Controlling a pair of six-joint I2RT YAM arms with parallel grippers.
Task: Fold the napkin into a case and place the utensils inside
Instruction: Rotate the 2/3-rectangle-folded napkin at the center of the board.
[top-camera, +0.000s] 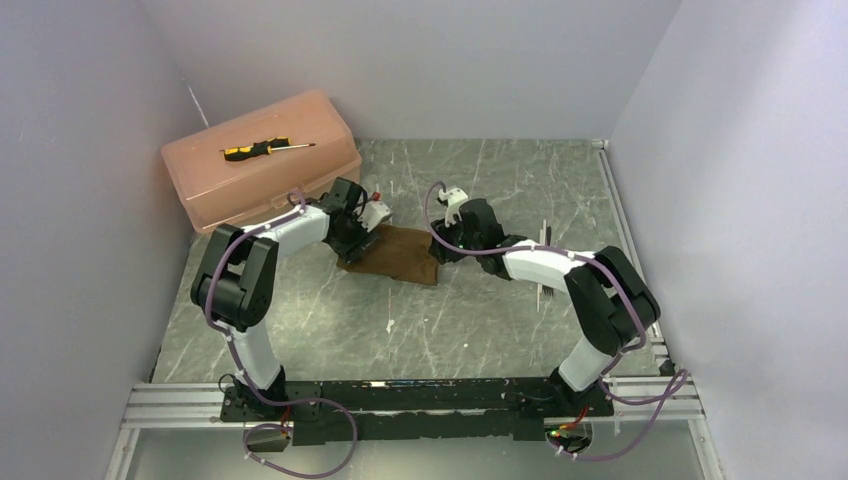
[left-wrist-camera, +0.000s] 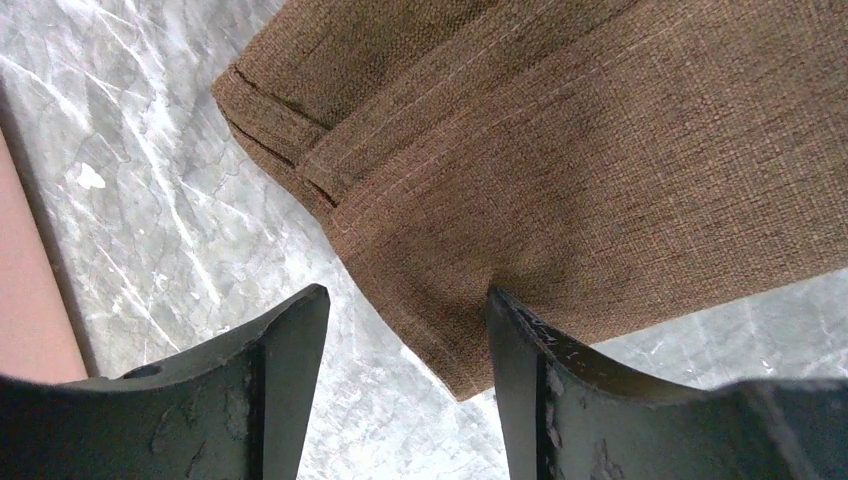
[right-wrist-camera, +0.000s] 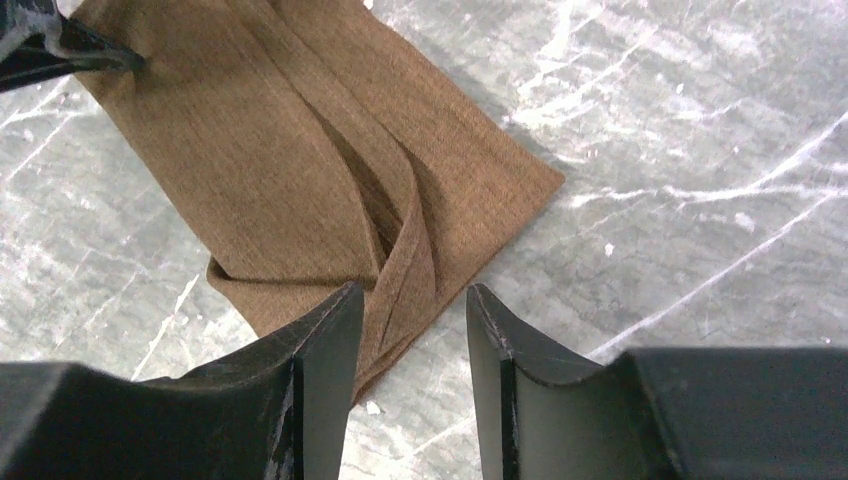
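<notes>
Now folded napkin (right-wrist-camera: 300, 170) on table (top-camera: 480, 330), no writing legible.

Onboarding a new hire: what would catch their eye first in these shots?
Probably the folded brown napkin at the table's centre, with both arms bent in over it: left gripper open at one edge, right gripper open at the opposite one. Next, the pink box at the far left, with a yellow-and-black screwdriver on its lid.

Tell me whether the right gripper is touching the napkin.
Cannot tell. In the right wrist view the right gripper stands open over the napkin, a raised fold running between its fingers, but no contact or gap shows plainly.
</notes>
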